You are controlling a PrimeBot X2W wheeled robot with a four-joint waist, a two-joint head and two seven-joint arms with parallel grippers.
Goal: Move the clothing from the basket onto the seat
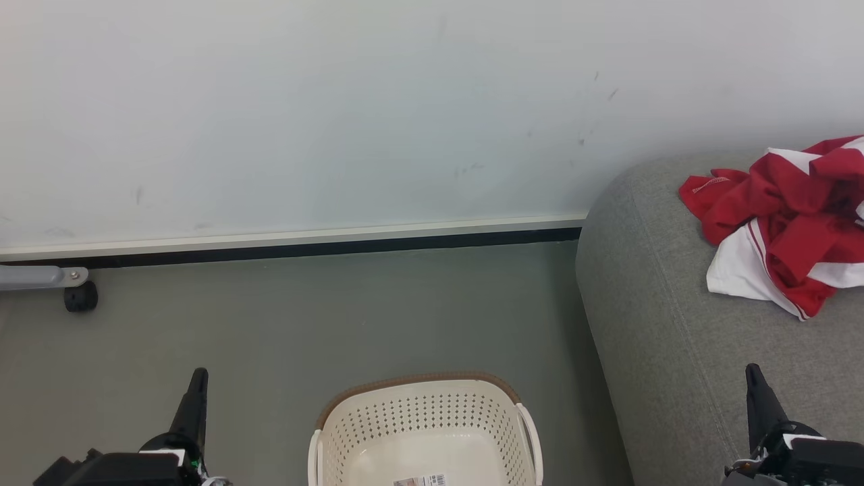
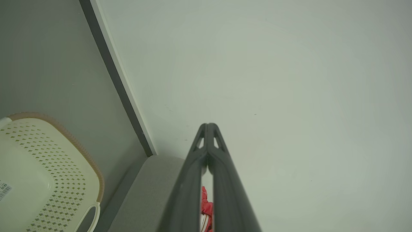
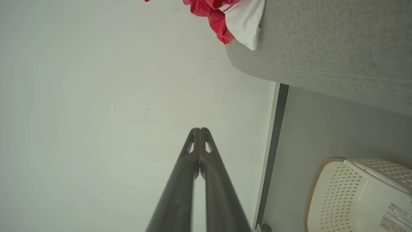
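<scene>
Head view: the clothing (image 1: pixel 783 223) lies crumpled on the seat (image 1: pixel 675 337) at the upper right. The basket (image 1: pixel 425 418) stands on the floor at bottom centre. The left gripper (image 1: pixel 200 372) is at lower left and the right gripper (image 1: pixel 751 369) at lower right.

Left wrist view: jaws clenched tip to tip, basket lower left.

Right wrist view: jaws clenched likewise, clothing on the seat at the top edge.

A barcode sticker (image 1: pixel 420 480) lies on the base of the basket (image 1: pixel 418 412), toward one edge of that base. Black bars show on its white part. The digits and small print beside them are too small and blurred to read.
</scene>
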